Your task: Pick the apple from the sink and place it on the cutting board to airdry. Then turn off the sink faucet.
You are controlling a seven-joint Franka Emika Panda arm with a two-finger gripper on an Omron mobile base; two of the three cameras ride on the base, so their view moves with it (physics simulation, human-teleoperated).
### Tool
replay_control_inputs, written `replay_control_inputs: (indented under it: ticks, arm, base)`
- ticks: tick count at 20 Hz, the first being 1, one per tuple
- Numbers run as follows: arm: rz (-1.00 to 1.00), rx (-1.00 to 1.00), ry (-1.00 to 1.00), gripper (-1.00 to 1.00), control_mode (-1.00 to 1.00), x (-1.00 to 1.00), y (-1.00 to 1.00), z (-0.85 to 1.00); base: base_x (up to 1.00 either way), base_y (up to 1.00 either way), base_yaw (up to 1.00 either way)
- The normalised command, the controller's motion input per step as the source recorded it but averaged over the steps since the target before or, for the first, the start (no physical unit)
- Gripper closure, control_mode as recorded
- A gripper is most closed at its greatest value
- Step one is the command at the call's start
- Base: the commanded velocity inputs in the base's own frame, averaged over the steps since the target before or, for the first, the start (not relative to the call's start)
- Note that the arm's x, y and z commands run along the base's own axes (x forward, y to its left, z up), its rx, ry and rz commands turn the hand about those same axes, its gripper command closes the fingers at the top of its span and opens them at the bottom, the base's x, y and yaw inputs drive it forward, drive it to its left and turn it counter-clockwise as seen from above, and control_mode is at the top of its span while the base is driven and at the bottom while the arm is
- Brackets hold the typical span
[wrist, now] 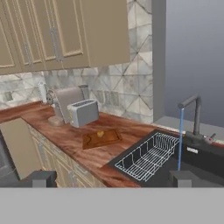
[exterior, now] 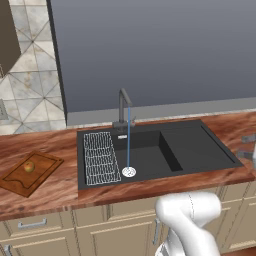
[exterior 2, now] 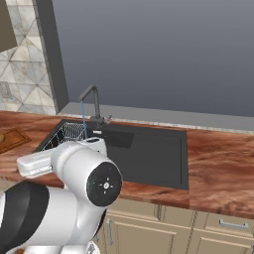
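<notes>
Apple (exterior: pixel 29 166) sits on cutting board (exterior: pixel 31 173), left of sink (exterior: pixel 200 150). Faucet (exterior: pixel 123 107) running onto drain strainer (exterior: pixel 129 172); toaster (wrist: pixel 84 112) beyond board. Gripper (wrist: pixel 111 179) wide open, empty.

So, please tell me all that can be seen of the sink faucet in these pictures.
The sink faucet is a slim, dark grey tap that looks like metal. It has a tall upright neck, a short angled spout at the top and a small lever at its base. It stands on the back rim of the black sink, beside the white wire rack. It is running: a thin blue stream falls straight from the spout to the white drain strainer. Nothing else touches it.
</notes>
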Motion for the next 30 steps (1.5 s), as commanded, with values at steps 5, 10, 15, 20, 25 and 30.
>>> replay_control_inputs:
  ticks: [5, 10, 15, 20, 25, 30]
  arm:
    - [-0.18, 0.03, -0.17, -1.00, -1.00, 0.00, 0.32, -0.19]
    - [-0.11, 0.02, -0.08, -1.00, -1.00, 0.23, 0.35, -0.45]
    - [0.02, 0.01, 0.00, -1.00, -1.00, 0.45, 0.13, -0.57]
    - [0.04, 0.01, -0.08, -1.00, -1.00, 0.32, 0.21, -0.63]
    - [0.01, 0.04, -0.23, -1.00, -1.00, 0.08, 0.10, -0.20]
    - [0.00, 0.11, -0.21, -1.00, -1.00, 0.13, 0.00, -0.09]
  base:
    - [0.00, 0.00, 0.00]
    - [0.00, 0.00, 0.00]
    - [0.00, 0.00, 0.00]
    - [0.00, 0.00, 0.00]
    - [0.00, 0.00, 0.00]
    - [0.00, 0.00, 0.00]
